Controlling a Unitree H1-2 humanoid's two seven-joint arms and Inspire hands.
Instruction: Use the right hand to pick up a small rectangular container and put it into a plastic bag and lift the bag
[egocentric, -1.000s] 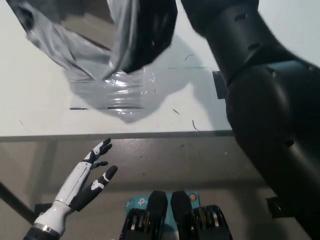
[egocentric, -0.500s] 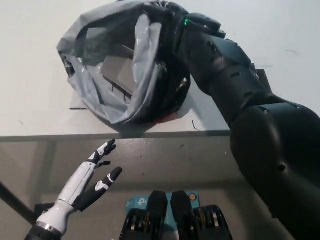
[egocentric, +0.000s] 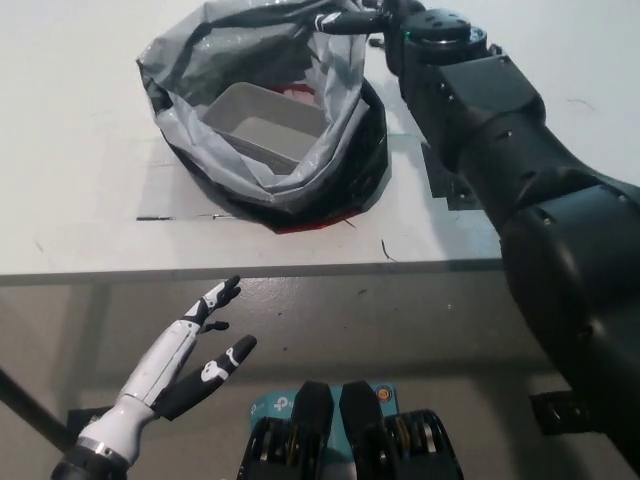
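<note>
Head view: container is in the bag, and letting go of the bag is the step in hand.

You can see the small rectangular container (egocentric: 262, 125) sitting inside the open grey plastic bag (egocentric: 260, 170), which rests on the white counter (egocentric: 80, 200) at the upper middle of the frame. Your black right hand (egocentric: 352, 20) is at the bag's upper rim at the top of the frame, and it appears to be letting go of the plastic, though the grip is partly cut off. Your white left hand (egocentric: 185, 355) rests at the lower left, below the counter edge, fingers spread and holding nothing. Your next move calls for a full release of the rim and a move away from the bag, keeping the container from tipping out.
</note>
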